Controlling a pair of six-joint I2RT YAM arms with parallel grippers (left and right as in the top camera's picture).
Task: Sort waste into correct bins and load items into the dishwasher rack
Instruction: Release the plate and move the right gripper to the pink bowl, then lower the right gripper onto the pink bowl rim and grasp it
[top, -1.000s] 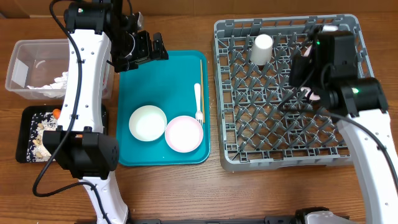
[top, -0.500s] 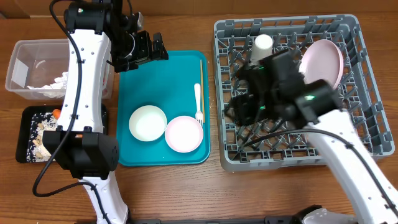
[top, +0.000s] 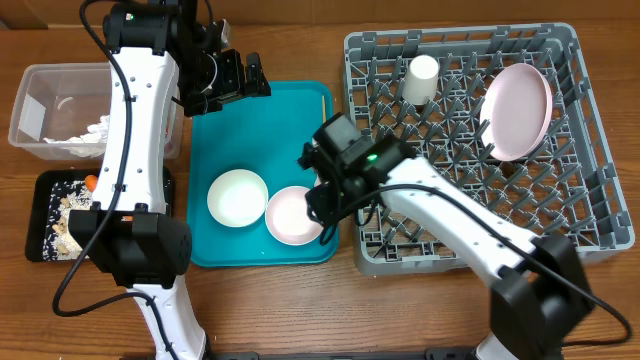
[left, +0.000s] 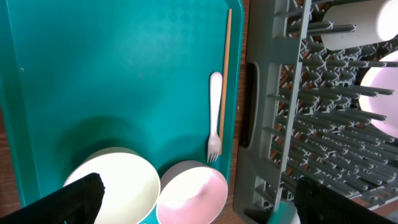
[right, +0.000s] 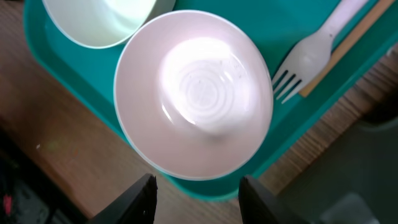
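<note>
Bowls (top: 238, 197), fork (left: 214, 115) on tray (top: 260, 125); cup (top: 420, 78), plate (top: 517, 110) in rack (top: 590, 195)

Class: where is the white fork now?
In the left wrist view, the white fork lies on the teal tray, at its edge nearest the grey rack, beside the wooden chopstick, tines toward the pink bowl.

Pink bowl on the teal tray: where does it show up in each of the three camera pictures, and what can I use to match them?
Overhead: the pink bowl sits in the lower right corner of the teal tray.
Left wrist: the pink bowl is at bottom centre, cut off by the picture's edge.
Right wrist: the pink bowl fills the middle.
Shared landmark: the white bowl beside it, on its left.
</note>
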